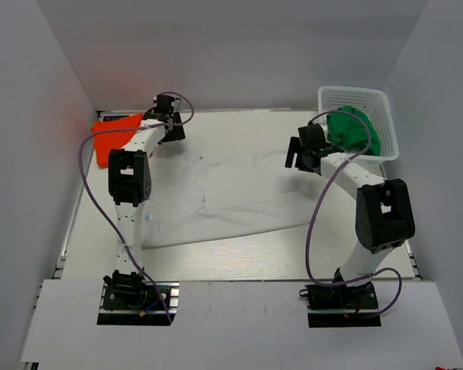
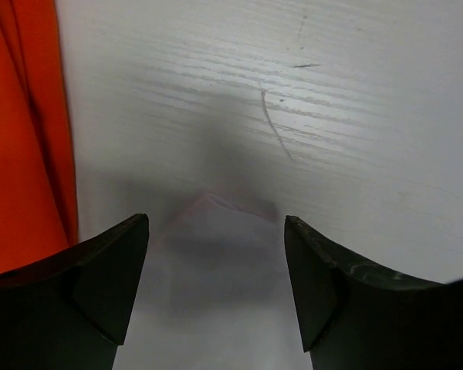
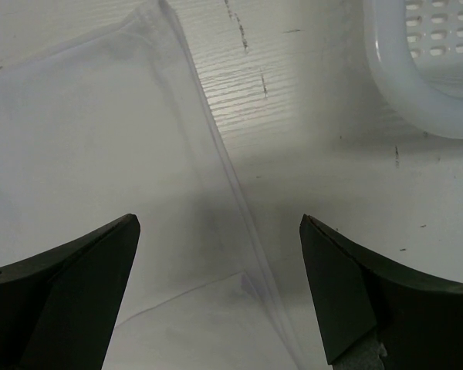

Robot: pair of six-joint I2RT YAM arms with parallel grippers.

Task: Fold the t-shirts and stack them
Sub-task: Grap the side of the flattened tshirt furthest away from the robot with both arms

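A white t-shirt [image 1: 231,196] lies spread flat across the middle of the table. My left gripper [image 1: 170,127] is open over the shirt's far left corner [image 2: 216,254], nothing between its fingers. The orange t-shirt [image 1: 114,132] lies at the far left, beside that gripper, and shows in the left wrist view [image 2: 19,139]. My right gripper [image 1: 299,156] is open above the white shirt's right edge [image 3: 224,177], where a folded corner lies. The green t-shirt [image 1: 353,132] sits in the white lattice basket [image 1: 386,116].
The basket stands at the far right corner; its rim shows in the right wrist view [image 3: 401,85]. Grey walls close the table on three sides. Purple cables loop from both arms.
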